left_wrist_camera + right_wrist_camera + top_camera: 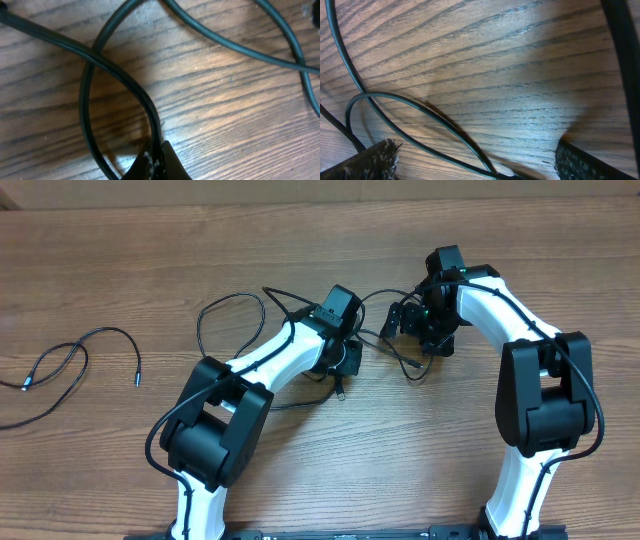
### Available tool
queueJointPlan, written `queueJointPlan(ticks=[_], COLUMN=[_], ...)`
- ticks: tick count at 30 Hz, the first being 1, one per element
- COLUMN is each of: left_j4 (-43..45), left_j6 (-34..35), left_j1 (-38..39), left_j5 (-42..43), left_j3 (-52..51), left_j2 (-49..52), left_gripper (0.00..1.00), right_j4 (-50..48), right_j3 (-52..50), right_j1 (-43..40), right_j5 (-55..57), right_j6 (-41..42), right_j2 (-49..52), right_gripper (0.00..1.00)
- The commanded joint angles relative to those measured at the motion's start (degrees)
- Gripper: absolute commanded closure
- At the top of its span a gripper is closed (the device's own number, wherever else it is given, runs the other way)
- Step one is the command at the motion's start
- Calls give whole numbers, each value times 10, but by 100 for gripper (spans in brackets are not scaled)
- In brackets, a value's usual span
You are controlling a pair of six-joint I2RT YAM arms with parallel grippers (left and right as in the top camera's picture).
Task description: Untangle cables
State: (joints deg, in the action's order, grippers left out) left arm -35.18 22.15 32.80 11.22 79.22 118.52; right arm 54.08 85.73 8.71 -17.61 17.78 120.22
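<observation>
Left gripper pinching cable, right gripper splayed, tilted low over table

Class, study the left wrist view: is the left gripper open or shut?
Shut. The left gripper has its fingertips pressed together, pinching a black cable that runs up from between them.

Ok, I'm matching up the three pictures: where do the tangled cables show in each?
Overhead: the tangled cables lie mid-table, between and partly under the two arms.
Left wrist: loops cross the whole picture; one strand runs into the shut left hand at bottom centre.
Right wrist: thin loops cross at lower left; the right hand stands open over them.
Shared landmark: the wood-grain table under them.
</observation>
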Motion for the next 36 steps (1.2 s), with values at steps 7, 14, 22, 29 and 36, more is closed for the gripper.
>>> queueJointPlan(ticks=[7, 14, 22, 29, 36], left_j4=[-129, -174, -165, -79, 17], left_j6=[-106, -106, -74, -67, -67], left_j1=[-92, -172, -220, -221, -235], left_j5=[145, 117, -69, -192, -314], left_j3=[118, 137, 103, 34, -10], left_j2=[-28, -26, -26, -26, -26], left_gripper=[96, 96, 96, 96, 96], right_j4=[0, 0, 0, 0, 0], right_j3=[-3, -3, -3, -3, -3], right_j1=[-1, -1, -1, -1, -1], right_j5=[6, 6, 6, 6, 6], right_j6=[0, 0, -1, -1, -1], right_j2=[-3, -3, -3, -3, -3], right_gripper=[0, 0, 0, 0, 0])
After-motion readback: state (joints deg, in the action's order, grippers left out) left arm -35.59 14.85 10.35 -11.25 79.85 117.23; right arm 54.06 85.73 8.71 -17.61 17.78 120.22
